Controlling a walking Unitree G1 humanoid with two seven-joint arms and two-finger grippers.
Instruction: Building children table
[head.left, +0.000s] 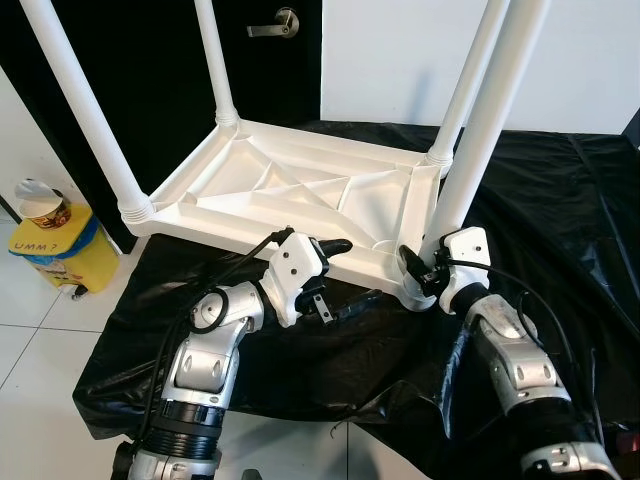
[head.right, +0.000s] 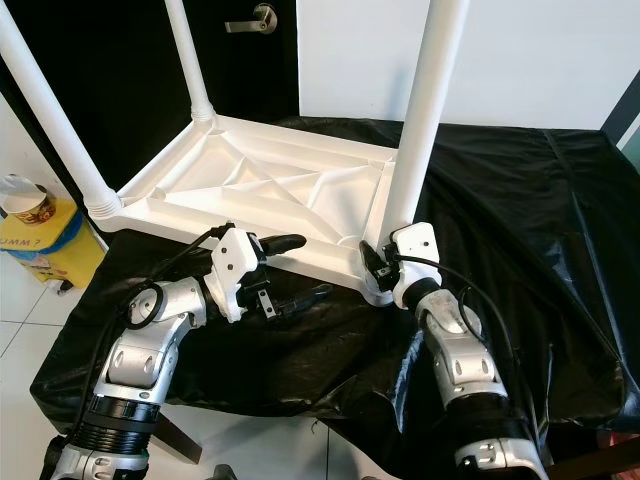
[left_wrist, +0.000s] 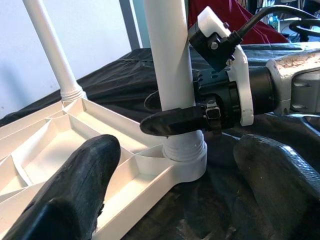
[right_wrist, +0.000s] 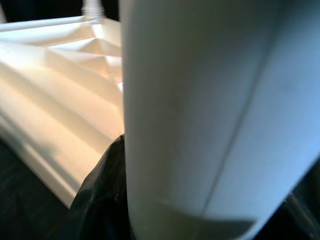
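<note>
Table top (head.left: 300, 190) lies upside down on the black sheet (head.left: 560, 230) over a table, ribbed underside up, all four white legs standing up from the corner sockets. Task looks near done; the work is at the near-right corner.

Near-right leg (head.left: 470, 165): the right pincer (head.left: 412, 268) is clamped on it low, just above the socket (left_wrist: 185, 155). Left wrist view shows one black finger (left_wrist: 172, 121) lying across the leg.

Left pincer (head.left: 340, 275) is wide apart and holds nothing; one finger is over the near rim of the top, the other over the sheet.

Risks, my read:
- Leg not fully seated or threaded. Can't tell the depth from here. A skewed push or twist could cross the thread or lever the whole top.
- Top is unbraced and the sheet is slick and wrinkled, so it could slide or rotate under torque. Left pincer should pin the rim.
- The grip is low on a tall leg, so there's little control of the upper end if it leans.
- Yellow tub (head.left: 55, 250) by the near-left corner could get knocked if the top slides off.
</note>
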